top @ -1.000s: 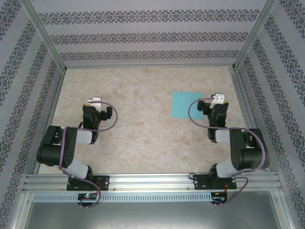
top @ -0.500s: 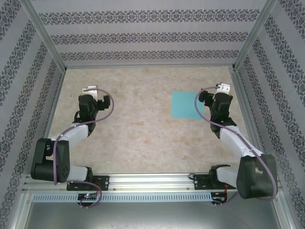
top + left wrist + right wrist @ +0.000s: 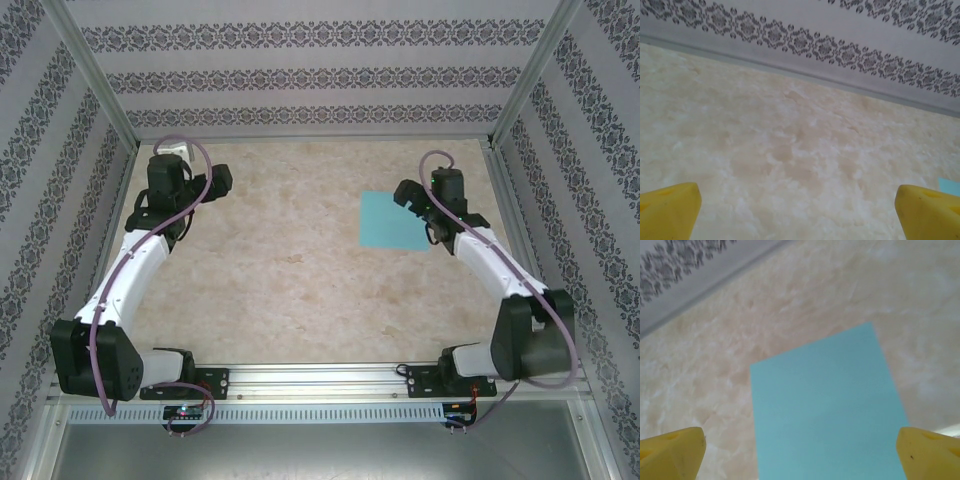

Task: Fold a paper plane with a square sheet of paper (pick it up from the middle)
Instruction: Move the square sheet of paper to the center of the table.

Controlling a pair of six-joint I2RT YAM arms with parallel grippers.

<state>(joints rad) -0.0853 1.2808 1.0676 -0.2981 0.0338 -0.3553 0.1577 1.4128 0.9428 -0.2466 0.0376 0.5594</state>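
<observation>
The square sheet of paper [image 3: 390, 220] is light blue and lies flat, without a crease, on the right half of the table. My right gripper [image 3: 418, 212] hovers at its right edge, open, with nothing between the yellow fingertips [image 3: 672, 452]. In the right wrist view the sheet [image 3: 827, 410] spreads below and ahead of the right gripper [image 3: 800, 455]. My left gripper [image 3: 190, 190] is open over bare table near the far left corner, well away from the sheet. A sliver of the sheet [image 3: 951, 186] shows at the right edge of the left wrist view. No paper plane is in view.
The marbled beige tabletop [image 3: 290, 290] is boxed in by patterned walls [image 3: 300, 75] at the back and both sides, with metal posts [image 3: 525, 85] at the corners. An aluminium rail [image 3: 320, 380] at the near edge carries both arm bases.
Both arms have stretched out away from their bases. The left gripper went toward the far left corner. The right gripper went farther back and turned left over the sheet's edge. The sheet has not moved.
</observation>
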